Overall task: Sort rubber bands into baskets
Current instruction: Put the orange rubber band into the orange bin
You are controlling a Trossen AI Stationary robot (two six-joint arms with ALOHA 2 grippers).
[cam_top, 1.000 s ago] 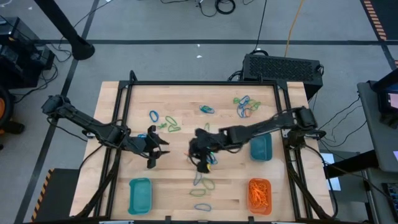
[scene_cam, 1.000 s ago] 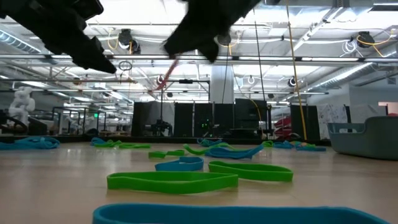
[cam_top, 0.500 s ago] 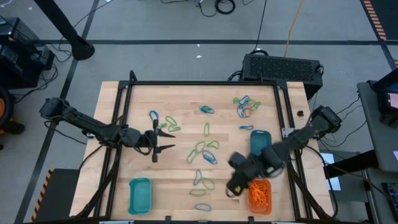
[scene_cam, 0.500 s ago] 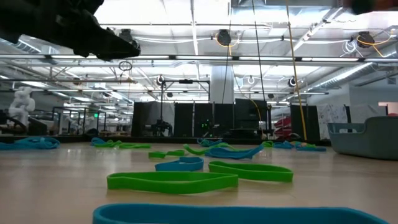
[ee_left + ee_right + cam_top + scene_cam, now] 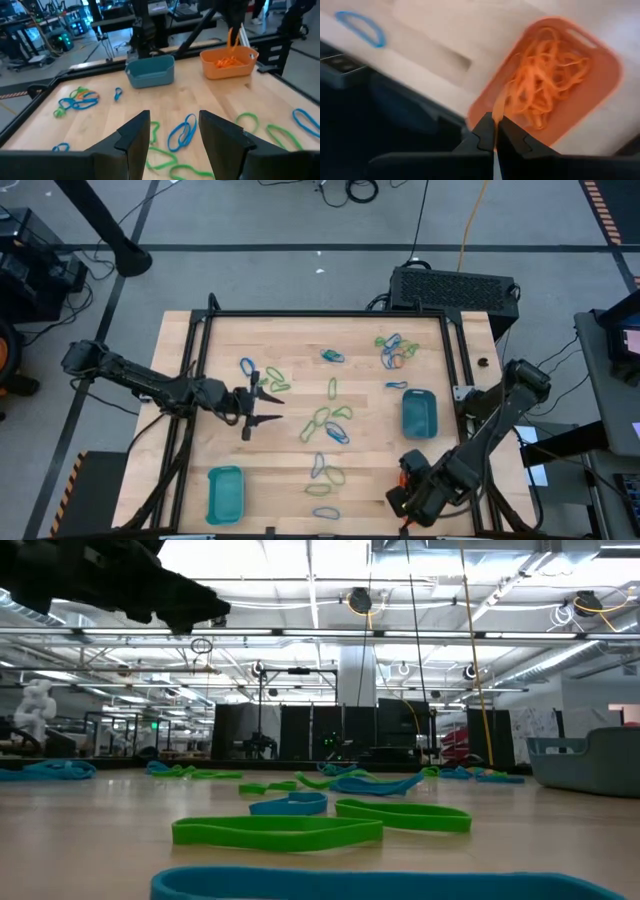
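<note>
Green and blue rubber bands (image 5: 325,420) lie loose on the wooden table, with a mixed cluster (image 5: 395,350) at the far right. The orange basket (image 5: 555,85) at the near right holds many orange bands. In the high view only its edge (image 5: 405,477) shows beside my right arm. My right gripper (image 5: 405,502) is above it, shut on an orange rubber band (image 5: 496,107). Teal baskets stand at the right (image 5: 420,413) and near left (image 5: 225,492). My left gripper (image 5: 255,408) is open and empty above the table's left middle. It also shows in its wrist view (image 5: 172,130). My right gripper pinches one orange rubber band (image 5: 495,116) between its two fingertips, coming from above over the basket's edge. In the left wrist view the band (image 5: 231,39) hangs below the gripper, down toward the orange bands in the basket.
A black frame (image 5: 330,313) runs around the table. A black box (image 5: 455,288) stands behind the far right corner. Green and blue bands (image 5: 280,830) lie close to the near edge in the low view.
My right gripper has gone from the table's middle toward the near right corner, carrying the orange band with it, and now stands over the orange basket. My left gripper has shifted a little toward the table's right and stays open.
</note>
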